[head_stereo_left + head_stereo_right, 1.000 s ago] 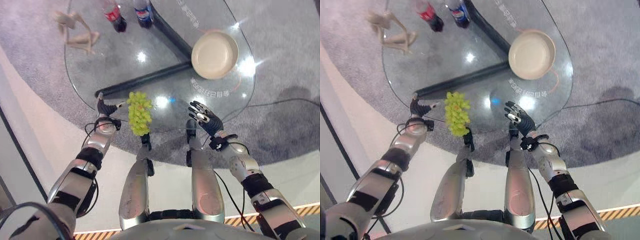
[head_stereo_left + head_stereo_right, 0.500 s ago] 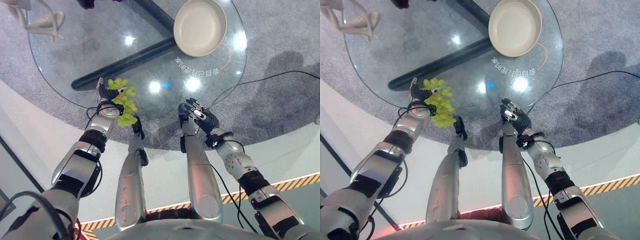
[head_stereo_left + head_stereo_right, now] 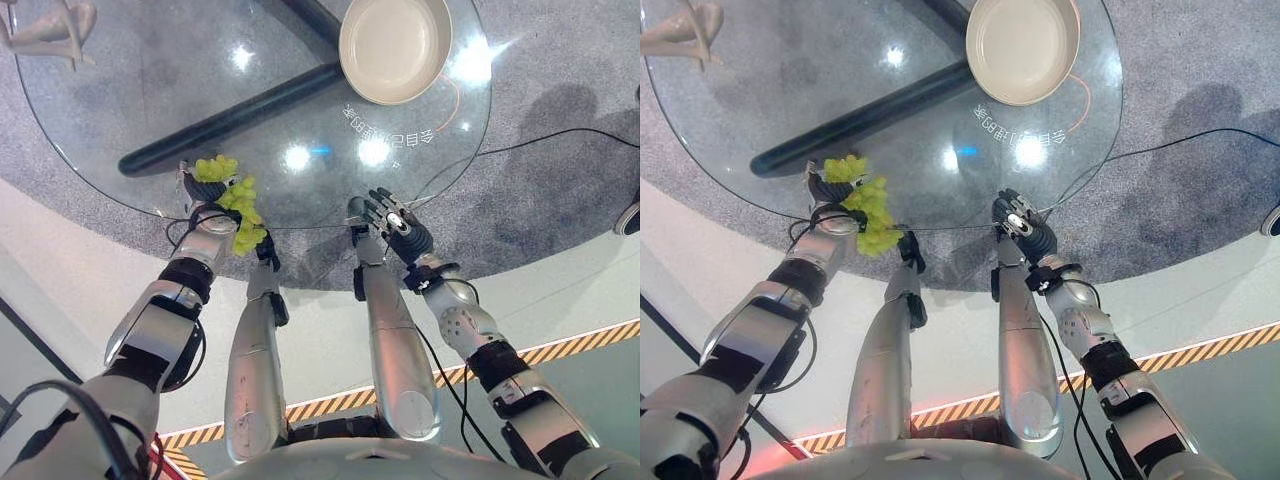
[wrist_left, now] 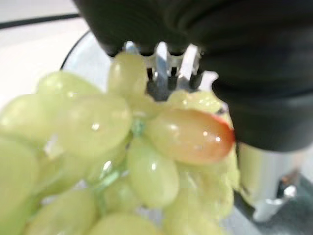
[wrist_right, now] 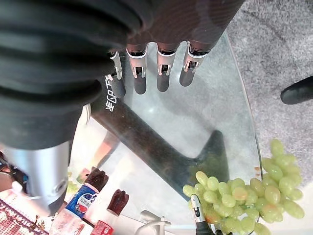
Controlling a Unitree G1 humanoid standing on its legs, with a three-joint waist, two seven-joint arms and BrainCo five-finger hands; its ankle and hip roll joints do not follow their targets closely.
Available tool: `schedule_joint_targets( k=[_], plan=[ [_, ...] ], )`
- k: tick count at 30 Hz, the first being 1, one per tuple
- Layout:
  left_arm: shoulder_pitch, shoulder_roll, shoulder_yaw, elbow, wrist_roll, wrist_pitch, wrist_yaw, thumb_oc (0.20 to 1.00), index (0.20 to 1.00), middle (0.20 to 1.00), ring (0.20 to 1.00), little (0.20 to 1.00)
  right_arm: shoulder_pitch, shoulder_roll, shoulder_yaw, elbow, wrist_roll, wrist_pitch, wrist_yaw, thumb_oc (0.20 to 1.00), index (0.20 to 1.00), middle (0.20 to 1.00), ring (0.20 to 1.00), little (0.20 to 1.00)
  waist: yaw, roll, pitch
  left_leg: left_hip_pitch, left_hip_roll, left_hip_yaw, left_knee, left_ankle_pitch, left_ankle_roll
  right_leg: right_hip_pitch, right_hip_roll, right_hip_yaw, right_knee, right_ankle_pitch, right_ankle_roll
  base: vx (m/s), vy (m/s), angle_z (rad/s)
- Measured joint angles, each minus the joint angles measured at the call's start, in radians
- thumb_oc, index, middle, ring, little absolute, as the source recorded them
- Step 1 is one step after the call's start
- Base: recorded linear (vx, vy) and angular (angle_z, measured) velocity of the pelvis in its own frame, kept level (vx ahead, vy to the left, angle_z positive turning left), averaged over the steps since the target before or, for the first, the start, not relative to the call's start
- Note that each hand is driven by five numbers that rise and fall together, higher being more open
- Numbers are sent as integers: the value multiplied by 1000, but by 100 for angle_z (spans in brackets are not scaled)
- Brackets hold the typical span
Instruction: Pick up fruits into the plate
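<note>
Left hand (image 3: 207, 190) is open at grapes (image 3: 238, 205); beige plate (image 3: 395, 48) holds nothing.

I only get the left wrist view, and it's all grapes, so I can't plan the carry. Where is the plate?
Observer: The plate sits at the glass table's far right, well apart from the grapes at the open left robot hand.
Operator: And the other robot hand?
Observer: The right robot hand hovers at the table's near edge, fingers straight, holding nothing.
Operator: Anything else on the table?
Observer: A pale figure at the far left.
</note>
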Motion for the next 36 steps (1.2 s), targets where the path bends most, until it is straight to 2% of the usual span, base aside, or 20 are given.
schedule_joint_targets(
  k=[7,8,9,13,18,26,36],
  plan=[
    [-50,15,-19,7,37,84,82,1000,1000,1000,1000,1000,-21,0,12,-20,41,-11,0,1000,1000,1000,1000,1000,1,-19,-11,-60,2,-4,43,-16,-3,-43,0,1,4,1,-1,-9,-10,0],
    [-62,18,-26,15,46,95,86,347,347,347,347,347,-22,1,15,-28,47,-13,0,1000,1000,1000,1000,1000,2,-21,-12,-64,2,-5,45,-16,-3,-45,0,1,3,1,-1,-5,-43,2],
    [-68,18,-35,16,53,110,85,200,200,200,200,200,-22,1,17,-29,53,-15,0,1000,1000,1000,1000,1000,2,-24,-13,-67,2,-6,49,-17,-2,-46,0,0,3,1,-1,-1,-37,1],
    [-73,26,-53,20,95,146,100,200,200,200,200,200,-23,3,17,-30,67,-17,0,1000,1000,1000,1000,1000,0,-39,-22,-76,2,-6,61,-26,-5,-50,0,1,3,1,-1,0,0,0],
    [-73,67,-75,24,95,147,75,200,200,200,200,200,-23,28,17,-30,79,-19,0,1000,1000,1000,1000,1000,1,-64,-36,-91,2,-6,61,-26,-5,-64,0,1,3,2,-1,0,0,0],
    [-43,40,-84,21,94,149,36,200,200,200,200,200,-23,40,17,-33,79,-23,3,1000,1000,1000,1000,1000,7,-64,-36,-86,1,-8,66,-27,1,-64,-1,0,19,4,-1,1,0,0],
    [-10,19,-97,18,94,147,32,200,200,200,200,200,-20,40,17,-33,79,-31,3,1000,1000,1000,1000,1000,12,-64,-36,-84,1,-10,75,-24,-1,-61,-1,3,25,3,0,0,0,0]
  ],
)
